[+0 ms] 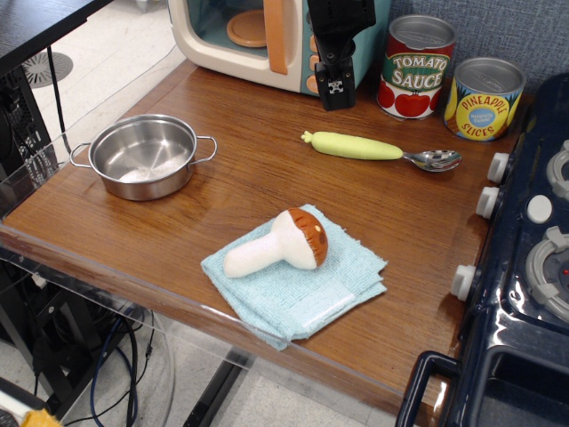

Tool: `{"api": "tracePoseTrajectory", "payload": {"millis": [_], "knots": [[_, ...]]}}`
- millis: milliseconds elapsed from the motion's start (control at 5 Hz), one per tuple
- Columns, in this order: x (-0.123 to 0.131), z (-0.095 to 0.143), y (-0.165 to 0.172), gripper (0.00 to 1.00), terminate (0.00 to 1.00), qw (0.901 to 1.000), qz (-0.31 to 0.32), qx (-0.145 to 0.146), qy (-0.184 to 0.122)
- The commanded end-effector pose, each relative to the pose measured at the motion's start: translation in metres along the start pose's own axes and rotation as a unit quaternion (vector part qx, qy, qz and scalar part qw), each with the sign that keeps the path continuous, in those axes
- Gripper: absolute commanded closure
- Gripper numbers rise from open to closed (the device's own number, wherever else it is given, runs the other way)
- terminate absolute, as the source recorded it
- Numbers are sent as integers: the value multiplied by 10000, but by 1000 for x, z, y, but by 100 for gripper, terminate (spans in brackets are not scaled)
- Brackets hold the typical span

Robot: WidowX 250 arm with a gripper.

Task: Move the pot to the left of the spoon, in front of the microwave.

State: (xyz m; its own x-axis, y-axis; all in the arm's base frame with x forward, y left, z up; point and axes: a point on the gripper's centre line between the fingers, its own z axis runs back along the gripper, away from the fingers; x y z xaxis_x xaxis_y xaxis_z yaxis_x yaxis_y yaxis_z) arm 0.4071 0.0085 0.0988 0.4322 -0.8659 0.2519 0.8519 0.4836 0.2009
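The shiny steel pot with two wire loop handles sits empty near the table's left edge. The spoon, with a yellow-green handle and a metal bowl, lies to the right in front of the cans. The microwave stands at the back with its orange door handle and turntable plate showing. My black gripper hangs low just in front of the microwave's buttons, above the table, far right of the pot. Only one finger slab shows, so I cannot tell whether it is open. It holds nothing.
A toy mushroom lies on a light blue cloth near the front edge. A tomato sauce can and a pineapple can stand at the back right. A dark toy stove borders the right side.
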Motion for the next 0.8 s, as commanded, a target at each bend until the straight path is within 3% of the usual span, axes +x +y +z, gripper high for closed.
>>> {"api": "tracePoseTrajectory", "payload": {"millis": [0, 200, 400, 600], "knots": [[-38, 34, -3, 0, 0, 9980, 174, 414, 455], [-85, 26, -27, 0, 0, 9877, 1293, 185, 855], [-120, 14, -51, 0, 0, 9828, 1508, 156, 1053], [-139, 6, -51, 0, 0, 9769, 1752, 224, 1201]]}}
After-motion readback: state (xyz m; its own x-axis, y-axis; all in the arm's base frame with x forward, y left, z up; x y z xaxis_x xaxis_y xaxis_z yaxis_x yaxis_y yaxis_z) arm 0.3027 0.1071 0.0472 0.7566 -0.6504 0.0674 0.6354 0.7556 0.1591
